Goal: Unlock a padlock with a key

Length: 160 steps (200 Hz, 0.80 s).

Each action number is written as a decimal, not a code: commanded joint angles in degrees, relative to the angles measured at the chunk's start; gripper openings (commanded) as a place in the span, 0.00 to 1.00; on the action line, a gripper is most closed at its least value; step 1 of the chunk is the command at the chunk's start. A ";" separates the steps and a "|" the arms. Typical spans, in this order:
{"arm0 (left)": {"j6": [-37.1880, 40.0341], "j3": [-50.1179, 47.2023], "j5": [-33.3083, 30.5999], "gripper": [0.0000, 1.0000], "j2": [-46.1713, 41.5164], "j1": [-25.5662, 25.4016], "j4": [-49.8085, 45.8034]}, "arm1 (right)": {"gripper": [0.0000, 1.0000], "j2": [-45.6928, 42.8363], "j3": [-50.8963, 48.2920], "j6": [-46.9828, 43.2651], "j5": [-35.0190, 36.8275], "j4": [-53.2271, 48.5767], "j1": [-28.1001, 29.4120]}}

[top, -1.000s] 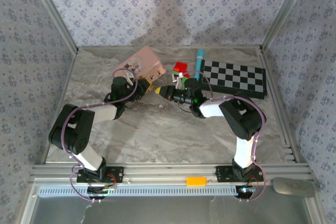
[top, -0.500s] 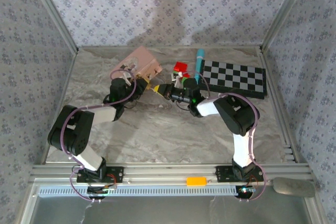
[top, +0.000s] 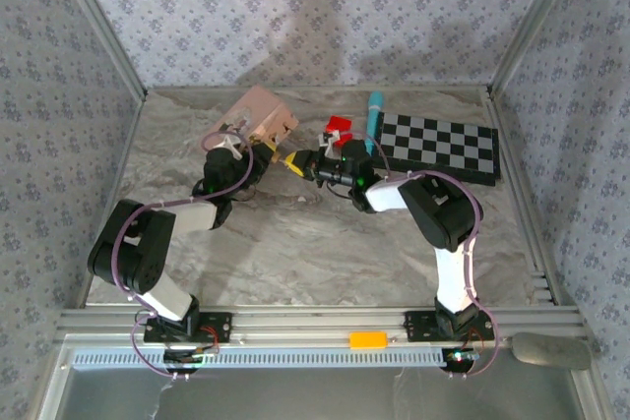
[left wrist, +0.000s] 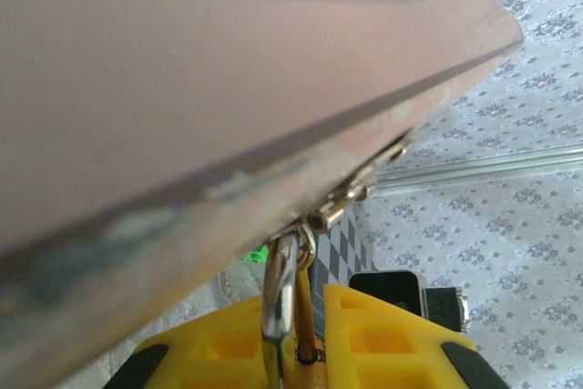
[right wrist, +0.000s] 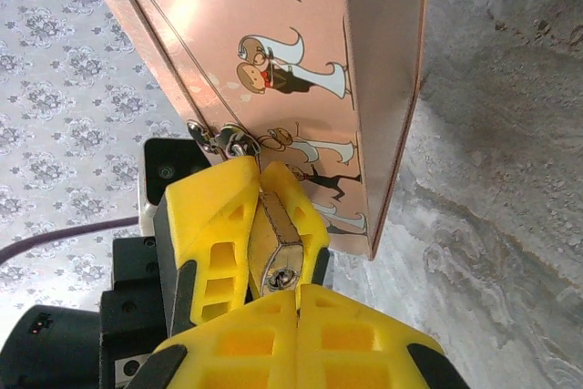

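The brass padlock (right wrist: 273,239) hangs by its silvery shackle (left wrist: 278,289) from the hasp of the pink cartoon box (right wrist: 301,52). My left gripper (left wrist: 301,353) is shut on the padlock body, and its yellow fingers (right wrist: 214,225) clamp both sides in the right wrist view. My right gripper (right wrist: 296,302) is shut, its tips pressed against the keyhole (right wrist: 281,276). The key is nearly hidden between the pads, with just a silvery glint in the keyhole. In the top view the left gripper (top: 281,157) and right gripper (top: 301,164) meet tip to tip beside the box (top: 259,113).
A black-and-white checkerboard (top: 438,145) lies at the back right. A red block (top: 338,127) and a blue pen (top: 373,115) sit just behind the right gripper. Patterned walls close in the back and both sides.
Both grippers, still joined at the padlock, have moved a little toward the back. The pink box has shifted left and tipped up more steeply.
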 commanded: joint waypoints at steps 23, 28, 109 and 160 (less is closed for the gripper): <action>-0.98 0.54 8.04 0.00 -1.78 -3.13 6.77 | 0.00 1.66 4.24 5.19 -1.73 -0.08 0.96; -0.98 0.53 8.04 0.00 -1.70 -3.13 6.85 | 0.00 1.75 4.36 5.34 -1.88 -0.16 0.98; -2.13 1.30 11.18 0.00 0.13 -3.13 9.14 | 0.00 2.10 5.96 -6.17 -3.27 -2.52 -1.28; -2.13 0.86 12.44 0.00 -0.58 -3.13 9.58 | 0.00 2.22 6.08 -7.90 -2.11 -5.58 -1.66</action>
